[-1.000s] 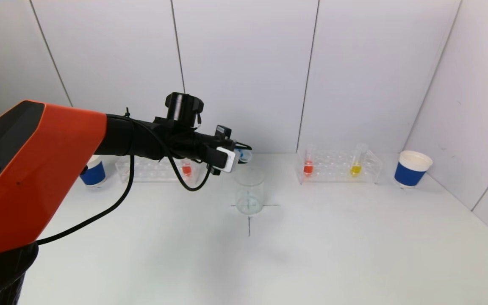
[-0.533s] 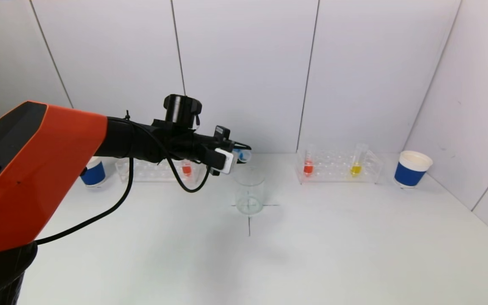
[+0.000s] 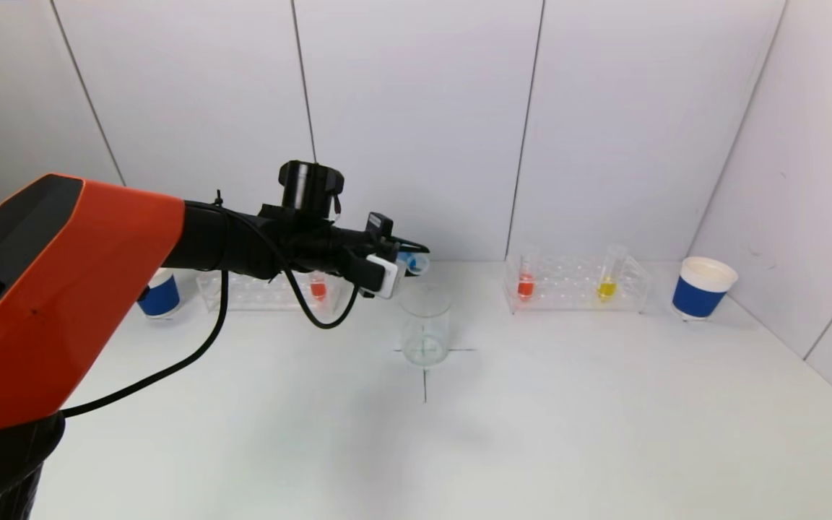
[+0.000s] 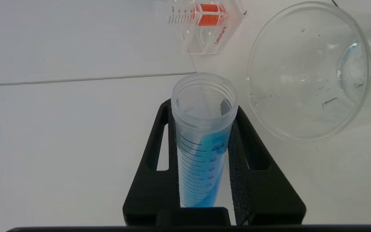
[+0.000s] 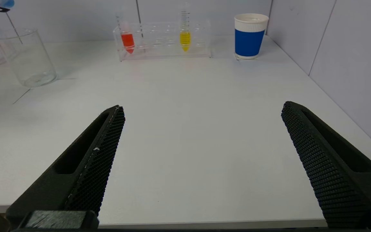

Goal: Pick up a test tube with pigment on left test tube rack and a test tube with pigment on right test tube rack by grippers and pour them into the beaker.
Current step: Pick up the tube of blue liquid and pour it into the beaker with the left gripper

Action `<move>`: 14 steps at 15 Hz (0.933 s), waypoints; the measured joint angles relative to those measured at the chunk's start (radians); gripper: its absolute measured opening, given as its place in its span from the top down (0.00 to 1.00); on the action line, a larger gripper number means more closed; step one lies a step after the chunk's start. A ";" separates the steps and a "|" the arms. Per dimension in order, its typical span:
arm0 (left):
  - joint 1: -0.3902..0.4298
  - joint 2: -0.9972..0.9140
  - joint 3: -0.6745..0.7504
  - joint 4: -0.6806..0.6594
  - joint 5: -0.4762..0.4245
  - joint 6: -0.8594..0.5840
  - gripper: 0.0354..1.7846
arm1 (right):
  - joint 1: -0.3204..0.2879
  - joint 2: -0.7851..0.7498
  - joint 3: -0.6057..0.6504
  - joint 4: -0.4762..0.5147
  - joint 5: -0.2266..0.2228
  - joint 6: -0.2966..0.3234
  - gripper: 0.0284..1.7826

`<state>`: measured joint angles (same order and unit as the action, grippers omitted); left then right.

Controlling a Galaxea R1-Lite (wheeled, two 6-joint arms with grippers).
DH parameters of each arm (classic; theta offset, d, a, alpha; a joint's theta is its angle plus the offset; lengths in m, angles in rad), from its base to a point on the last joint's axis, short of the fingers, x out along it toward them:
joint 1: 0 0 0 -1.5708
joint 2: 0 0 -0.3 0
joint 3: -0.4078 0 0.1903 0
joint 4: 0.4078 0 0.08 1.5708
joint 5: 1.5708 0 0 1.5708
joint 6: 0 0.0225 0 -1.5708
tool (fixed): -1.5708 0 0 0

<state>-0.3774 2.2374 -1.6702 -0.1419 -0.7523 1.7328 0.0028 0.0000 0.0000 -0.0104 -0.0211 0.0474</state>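
Barely any shift over the last second: our left gripper [image 4: 204,154] stays clamped on the blue-pigment tube [image 4: 203,135], tilted, mouth just beside the beaker [image 3: 425,325] rim. We judge pouring imminent. Our right gripper [image 5: 201,161] waits wide, holding nothing, near the table's front edge.

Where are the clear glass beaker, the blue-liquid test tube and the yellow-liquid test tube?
clear glass beaker [image 3: 425,328], head view, side wall
blue-liquid test tube [image 4: 201,154], left wrist view, graduated wall
yellow-liquid test tube [image 5: 185,38], right wrist view, yellow liquid
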 joint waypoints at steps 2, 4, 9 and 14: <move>0.001 0.006 -0.003 -0.010 0.000 0.039 0.76 | 0.000 0.000 0.000 0.000 0.000 0.000 0.01; 0.004 0.014 -0.008 -0.033 0.000 0.064 0.76 | 0.000 0.000 0.000 0.000 0.000 0.000 0.01; 0.003 0.032 -0.011 -0.061 -0.002 0.101 0.76 | 0.000 0.000 0.000 0.000 0.000 0.000 0.01; 0.009 0.041 -0.011 -0.065 -0.014 0.146 0.76 | 0.000 0.000 0.000 0.000 0.000 0.000 0.01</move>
<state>-0.3683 2.2787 -1.6813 -0.2072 -0.7662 1.8789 0.0028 0.0000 0.0000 -0.0104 -0.0215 0.0474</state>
